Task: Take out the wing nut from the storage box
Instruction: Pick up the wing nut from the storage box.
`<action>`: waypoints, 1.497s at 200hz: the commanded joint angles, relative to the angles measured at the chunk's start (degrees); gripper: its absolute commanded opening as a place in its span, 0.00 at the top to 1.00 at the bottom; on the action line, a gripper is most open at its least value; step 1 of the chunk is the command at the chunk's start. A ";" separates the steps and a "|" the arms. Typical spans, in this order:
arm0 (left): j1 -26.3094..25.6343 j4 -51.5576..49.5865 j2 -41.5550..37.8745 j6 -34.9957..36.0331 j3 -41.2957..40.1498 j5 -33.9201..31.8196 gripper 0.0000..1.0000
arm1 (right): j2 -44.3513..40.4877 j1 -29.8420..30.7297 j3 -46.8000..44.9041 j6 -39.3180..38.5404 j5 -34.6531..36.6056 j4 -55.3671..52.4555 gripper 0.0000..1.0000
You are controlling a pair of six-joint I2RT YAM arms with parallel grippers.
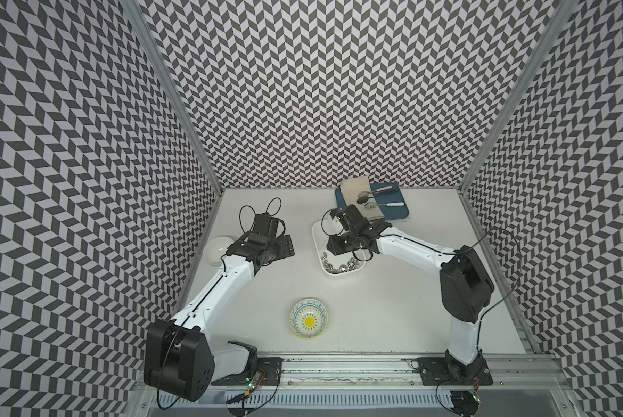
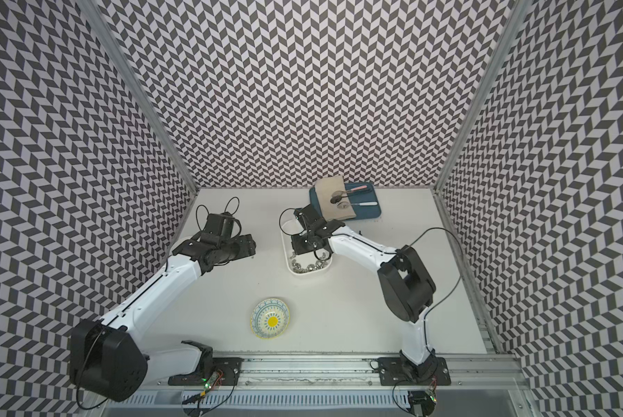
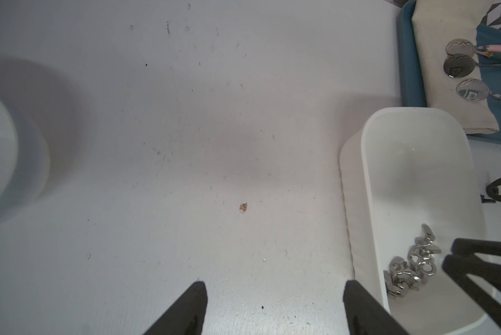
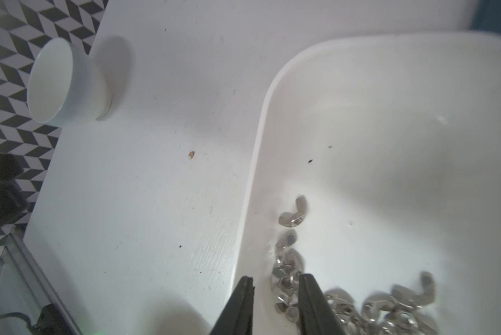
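The storage box (image 1: pixel 315 245) (image 4: pixel 258 139) is a shallow white tub near the table's back middle. A pile of silver wing nuts (image 1: pixel 338 268) (image 3: pixel 411 266) (image 4: pixel 388 307) lies at its near end. My right gripper (image 4: pixel 276 277) (image 3: pixel 449 253) hangs over that end by the box's wall, jaws apart and closed on nothing; nuts show below, through the gap. My left gripper (image 3: pixel 274 284) (image 1: pixel 284 247) is open over bare table left of the box, with nothing between its fingers. A dark, wing-nut-shaped piece (image 3: pixel 494 190) lies on the table just outside the box.
A round white bowl (image 1: pixel 218 249) (image 4: pixel 57 81) sits at the left wall. A patterned yellow-and-blue bowl (image 1: pixel 308 318) stands near the front middle. Behind the box, a blue tray (image 1: pixel 398 213) holds a beige cloth (image 1: pixel 355 191) and spoons (image 1: pixel 385 196).
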 commanded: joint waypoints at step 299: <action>0.34 -0.73 -0.52 -0.69 0.65 -0.99 0.22 | 16.15 0.63 8.21 6.62 4.52 3.26 0.70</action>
